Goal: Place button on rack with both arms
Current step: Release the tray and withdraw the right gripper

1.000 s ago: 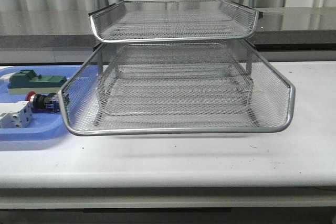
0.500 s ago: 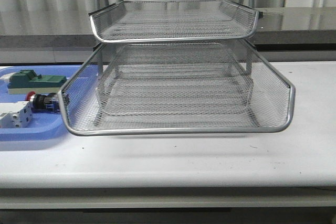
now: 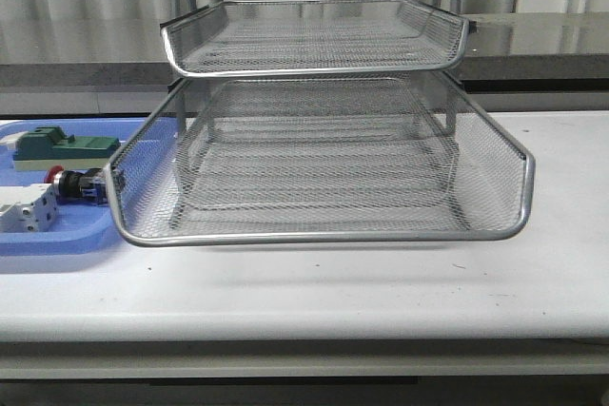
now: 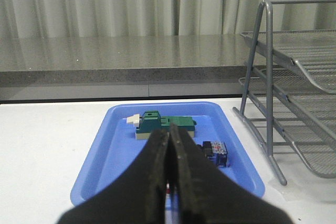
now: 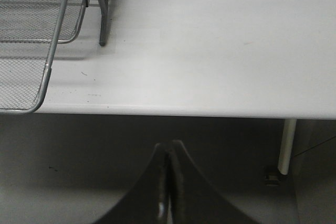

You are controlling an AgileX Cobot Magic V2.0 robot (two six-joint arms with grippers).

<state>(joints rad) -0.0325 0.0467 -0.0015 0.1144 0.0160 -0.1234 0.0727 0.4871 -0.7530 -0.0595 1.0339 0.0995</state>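
The button (image 3: pixel 74 183), red cap, black body and blue rear block, lies on its side in the blue tray (image 3: pixel 57 235) at the left, just beside the rack's lower rim. The left wrist view shows its blue block (image 4: pixel 216 152). The silver wire-mesh rack (image 3: pixel 324 168) stands mid-table; it also shows in the left wrist view (image 4: pixel 294 93) and the right wrist view (image 5: pixel 31 30). My left gripper (image 4: pixel 169 132) is shut and empty, held short of the tray. My right gripper (image 5: pixel 169 148) is shut and empty, out beyond the table's front edge. Neither arm shows in the front view.
A green block (image 3: pixel 67 146) with a cream base and a white block (image 3: pixel 27 209) lie in the blue tray with the button. The green block also shows in the left wrist view (image 4: pixel 165 123). A table leg (image 5: pixel 286 145) stands near my right gripper.
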